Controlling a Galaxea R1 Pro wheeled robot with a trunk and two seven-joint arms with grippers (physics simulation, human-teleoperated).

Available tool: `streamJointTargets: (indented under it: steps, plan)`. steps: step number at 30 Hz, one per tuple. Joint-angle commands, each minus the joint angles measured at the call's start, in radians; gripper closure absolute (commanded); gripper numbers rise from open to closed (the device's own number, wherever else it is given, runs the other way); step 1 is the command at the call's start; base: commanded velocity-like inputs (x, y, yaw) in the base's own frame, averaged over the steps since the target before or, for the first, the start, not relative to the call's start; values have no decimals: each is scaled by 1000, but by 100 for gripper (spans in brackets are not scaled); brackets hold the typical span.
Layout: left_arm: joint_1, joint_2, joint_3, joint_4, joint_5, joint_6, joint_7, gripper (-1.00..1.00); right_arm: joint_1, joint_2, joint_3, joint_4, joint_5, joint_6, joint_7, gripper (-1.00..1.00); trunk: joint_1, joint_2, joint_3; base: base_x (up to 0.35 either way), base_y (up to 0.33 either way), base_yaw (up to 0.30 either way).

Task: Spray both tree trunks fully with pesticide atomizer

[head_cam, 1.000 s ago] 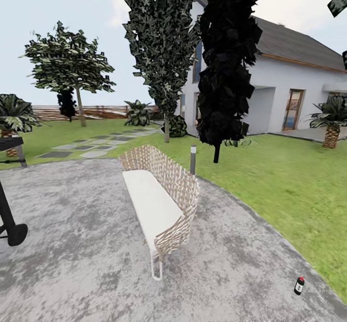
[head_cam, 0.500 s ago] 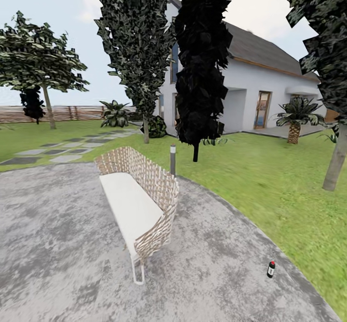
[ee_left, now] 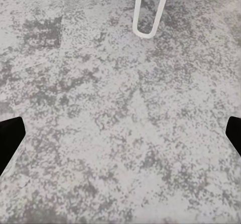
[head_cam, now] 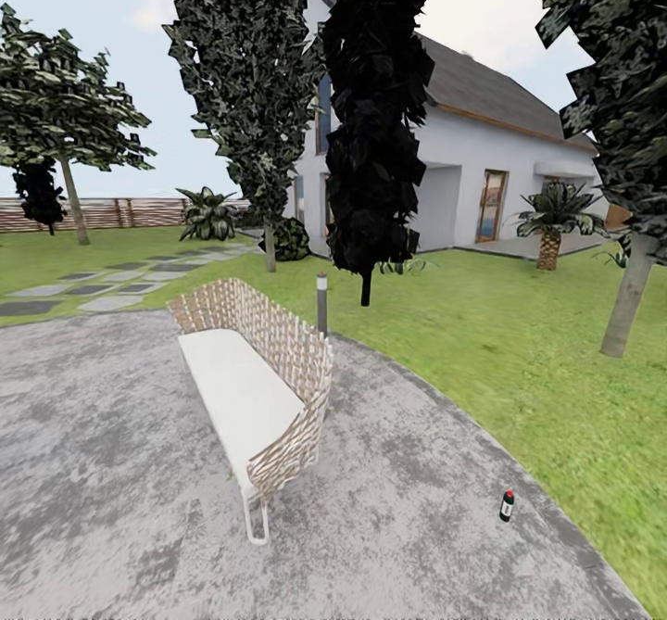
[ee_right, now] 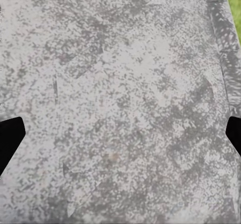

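On the grey paving, low at the right of the head view: the pesticide atomizer (head_cam: 507, 505), a small upright bottle, dark body with white label and red top, long axis vertical, standing alone near the curved edge where paving meets the lawn (head_cam: 519, 342).

Well apart to its left: a woven bench (head_cam: 255, 379) with white seat; its white loop leg (ee_left: 148, 13) also appears in the left wrist view.

Left gripper (ee_left: 120, 138): fingertips dark at the frame's two sides, spread wide, nothing between them, bare paving beneath.

Right gripper (ee_right: 120, 138): likewise spread and empty, over paving, with a strip of grass at one corner of its view.

Bearing: we judge the atomizer lies ahead and to our right, on the right arm's side, so that arm is the nearer candidate. It is not within either wrist view, so we reckon the base must close in first.

Trees: one broad-leaved tree with pale tree trunk (head_cam: 628, 296) at far right on the lawn; another (head_cam: 65, 120) far left by the wooden fence (head_cam: 130, 212). Two dark conifers (head_cam: 375, 120) and a bollard lamp (head_cam: 321, 303) stand between.
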Motion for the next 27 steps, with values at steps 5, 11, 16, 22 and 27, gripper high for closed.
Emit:
streamJointTargets:
  steps: [5,11,16,22,27]
  plan:
    - [0,0,0,0,0,0,0,-100,-1,2,19,-45,42,-2,-1,-100,0,0,-1,0,0,-1]
    - [0,0,0,0,0,0,0,-100,-5,4,28,-421,71,54,-6,-100,0,0,-1,0,0,0]
    - [0,0,0,0,0,0,0,-100,-6,8,29,-545,72,60,-14,-100,0,0,-1,0,0,0]
    - [0,1,0,0,0,0,0,-100,-5,20,30,-431,73,-45,-16,-100,0,0,-1,0,0,0]
    - [0,0,0,0,0,0,0,-100,-5,26,30,-306,73,-144,-16,-100,0,0,-1,0,0,-30]
